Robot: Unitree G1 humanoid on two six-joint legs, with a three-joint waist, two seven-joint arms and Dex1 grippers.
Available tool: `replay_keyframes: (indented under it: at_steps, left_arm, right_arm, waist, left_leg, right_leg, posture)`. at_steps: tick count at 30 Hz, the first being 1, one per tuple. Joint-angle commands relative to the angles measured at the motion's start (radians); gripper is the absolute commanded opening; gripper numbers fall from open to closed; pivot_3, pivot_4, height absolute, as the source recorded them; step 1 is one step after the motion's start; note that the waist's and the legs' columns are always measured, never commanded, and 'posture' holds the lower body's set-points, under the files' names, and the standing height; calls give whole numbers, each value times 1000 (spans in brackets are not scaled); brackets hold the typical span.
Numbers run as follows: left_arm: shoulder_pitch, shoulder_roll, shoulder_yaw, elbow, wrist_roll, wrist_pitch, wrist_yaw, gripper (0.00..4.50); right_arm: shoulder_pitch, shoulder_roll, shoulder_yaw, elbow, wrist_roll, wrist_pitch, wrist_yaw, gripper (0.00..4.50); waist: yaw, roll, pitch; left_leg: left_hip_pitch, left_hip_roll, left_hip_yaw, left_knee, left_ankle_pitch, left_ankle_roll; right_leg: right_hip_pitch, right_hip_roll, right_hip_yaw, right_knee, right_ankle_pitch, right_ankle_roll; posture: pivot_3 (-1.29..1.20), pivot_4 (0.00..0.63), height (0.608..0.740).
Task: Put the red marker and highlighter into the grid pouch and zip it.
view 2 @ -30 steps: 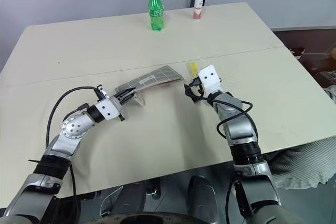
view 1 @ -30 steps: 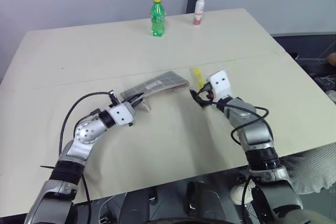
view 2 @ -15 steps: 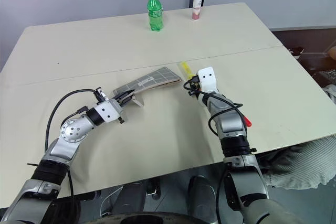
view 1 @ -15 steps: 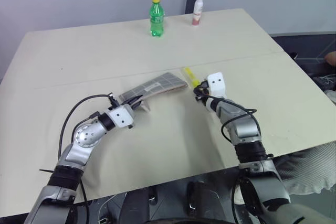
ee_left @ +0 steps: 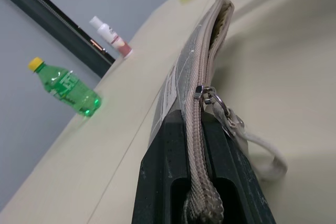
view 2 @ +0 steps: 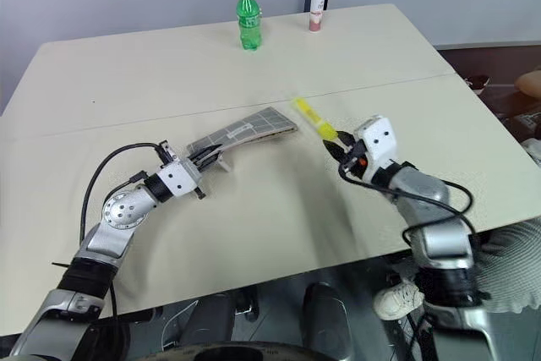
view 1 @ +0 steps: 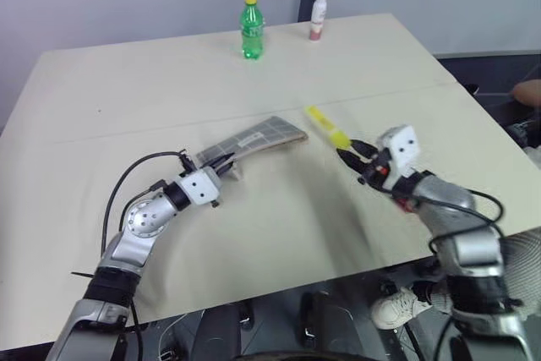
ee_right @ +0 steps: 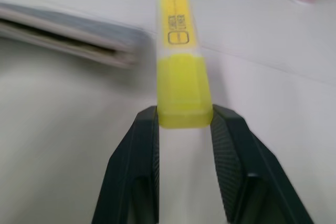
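Observation:
The grid pouch [view 1: 254, 137] is grey with white lines and rises tilted off the table; its far end gapes open [ee_left: 223, 17]. My left gripper [view 1: 218, 166] is shut on the pouch's near end, its fingers [ee_left: 163, 171] clamping the zipper edge just below the pull ring [ee_left: 209, 96]. The highlighter [view 1: 328, 127] is chunky and yellow and is held above the table, right of the pouch's open end. My right gripper [view 1: 351, 152] is shut on the highlighter's near end [ee_right: 184, 103], which points away from the pouch. The red marker is hidden.
A green bottle [view 1: 253, 27] and a white-and-pink bottle [view 1: 319, 13] stand at the table's far edge. A seam [view 1: 127, 128] crosses the beige table behind the pouch. A person's hand [view 1: 528, 90] shows past the table's right edge.
My right gripper has shut on the highlighter, lifted it off the table and drawn it back to the right. The left gripper and the pouch have stayed put.

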Motion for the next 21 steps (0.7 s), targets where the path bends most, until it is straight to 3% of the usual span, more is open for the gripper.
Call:
replay_keyframes:
  at_steps: [1,11,21]
  left_arm:
    - [-10,-7,-4,-20,-28,3,-9,0]
    - [-68,-19,-33,17,-24,-6,-41,0]
    - [-84,-18,-26,23,-23,-4,-48,0]
  right_arm:
    - [89,-72,-23,-112,53,-16,100,815]
    - [62,-76,73,-22,-114,-66,9,815]
    - [134,-68,31,-87,-17,-101,68,815]
  waist:
    - [1,0,0]
    - [2,0,0]
    - [1,-1,0]
  left_leg:
    - [0,0,-1,0,0,0]
    - [-1,0,-1,0,0,0]
    - [-1,0,-1,1,-1,1]
  right_leg:
    - [1,0,0,0,0,0]
    - [2,0,-1,-6,0,-1]
    - [4,0,-2,-7,0,0]
  posture:
    - [0,150,740]
    - [0,150,740]
    - [0,150,740]
